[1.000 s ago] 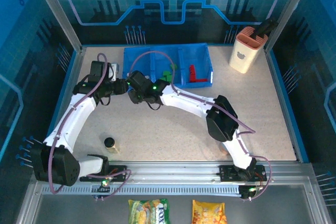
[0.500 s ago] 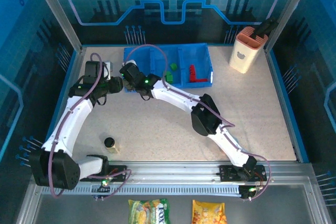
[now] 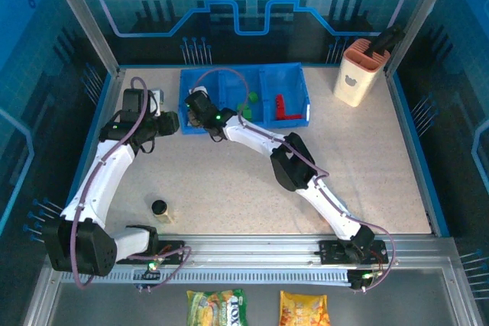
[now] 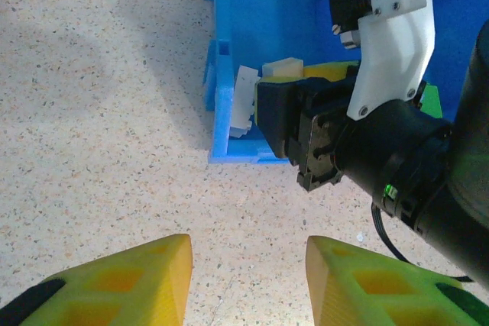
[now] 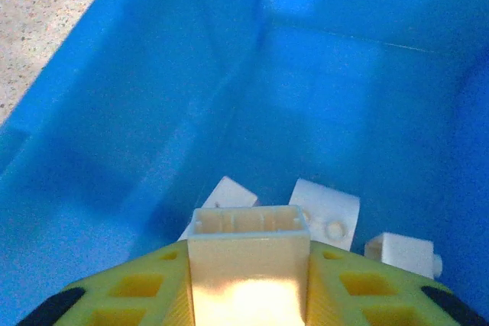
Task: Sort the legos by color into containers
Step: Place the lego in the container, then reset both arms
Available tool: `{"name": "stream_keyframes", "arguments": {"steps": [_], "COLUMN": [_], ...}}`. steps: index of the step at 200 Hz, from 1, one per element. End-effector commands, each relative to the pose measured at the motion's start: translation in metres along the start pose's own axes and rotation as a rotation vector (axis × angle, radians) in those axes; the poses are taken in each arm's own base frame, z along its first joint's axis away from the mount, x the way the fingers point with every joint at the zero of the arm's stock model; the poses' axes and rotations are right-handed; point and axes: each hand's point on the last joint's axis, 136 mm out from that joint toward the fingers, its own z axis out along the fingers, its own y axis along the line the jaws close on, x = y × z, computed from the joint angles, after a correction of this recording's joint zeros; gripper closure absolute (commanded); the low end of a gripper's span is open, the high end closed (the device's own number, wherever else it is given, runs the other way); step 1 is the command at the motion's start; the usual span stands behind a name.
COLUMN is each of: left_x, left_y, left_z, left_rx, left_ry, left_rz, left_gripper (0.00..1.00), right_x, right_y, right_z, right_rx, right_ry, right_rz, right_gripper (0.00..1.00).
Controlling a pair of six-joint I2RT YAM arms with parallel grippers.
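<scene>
Two yellow fingers (image 4: 122,288) of the left jaws stand released and well apart, with bare speckled bench (image 4: 99,112) between them and open bench off to their left. Just ahead of them the near corner of the blue tray (image 4: 218,154) rises as a low wall, and white bricks (image 4: 246,101) lie behind it in the end compartment. To the right of that corner the right jaws reach in over the rim and crowd that side. They are clenched on a cream brick (image 5: 248,261), its sides flush against both pads. The white bricks lie just beyond its top, and farther ahead the compartment floor runs bare to the far wall. Back and to the right of the right jaws, a green brick (image 3: 250,99) and a red brick (image 3: 281,106) sit in the other two compartments.
</scene>
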Motion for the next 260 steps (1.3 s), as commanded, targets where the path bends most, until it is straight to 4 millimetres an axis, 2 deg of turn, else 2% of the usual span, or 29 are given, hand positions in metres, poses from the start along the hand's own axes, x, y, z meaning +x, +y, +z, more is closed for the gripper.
{"name": "stream_keyframes", "arguments": {"steps": [1,37,75,92,98,114,127,147,174,185,211,233,260], "left_x": [0.0,0.0,0.0,-0.002,-0.003,-0.006,-0.009,-0.011,-0.009,-0.009,-0.012,-0.016,-0.017], "left_y": [0.002,0.006,0.013,0.018,0.018,0.019,0.023,0.027,0.029,0.027,0.026,0.028,0.035], "left_z": [0.001,0.003,0.003,0.001,0.0,-0.003,-0.005,-0.011,-0.011,-0.011,-0.013,-0.012,-0.002], "left_rx": [0.012,0.001,-0.02,-0.03,-0.026,-0.018,-0.025,-0.044,-0.057,-0.053,-0.054,-0.064,-0.081], "left_ry": [-0.001,0.003,0.002,-0.007,-0.01,-0.023,-0.03,-0.042,0.0,0.018,0.02,-0.002,-0.042], "left_rz": [-0.031,-0.038,-0.041,-0.056,-0.059,-0.069,-0.081,-0.085,-0.099,-0.112,-0.159,-0.197,-0.22], "left_gripper": [0.56,0.53,0.51,0.47,0.44,0.35,0.31,0.19,0.05,0.01,0.01,0.01,0.01], "right_x": [-0.021,-0.05,-0.075,-0.078,-0.086,-0.082,-0.077,-0.069,-0.048,-0.033,-0.01,0.008,0.03], "right_y": [0.011,0.011,0.009,0.004,0.001,-0.012,-0.028,-0.061,-0.111,-0.132,-0.181,-0.224,-0.287], "right_z": [-0.002,-0.03,-0.072,-0.09,-0.105,-0.123,-0.138,-0.162,-0.19,-0.199,-0.223,-0.243,-0.265], "right_rx": [-0.051,-0.051,-0.057,-0.053,-0.052,-0.028,0.01,0.069,0.108,0.132,0.201,0.272,0.386], "right_ry": [-0.06,-0.099,-0.137,-0.137,-0.153,-0.134,-0.123,-0.112,-0.074,-0.046,-0.016,0.009,0.051], "right_rz": [-0.009,-0.03,-0.069,-0.091,-0.094,-0.12,-0.145,-0.159,-0.116,-0.099,-0.075,-0.054,0.05], "right_gripper": [0.59,0.45,0.44,0.43,0.41,0.37,0.32,0.24,0.14,0.1,0.0,0.0,0.0]}}
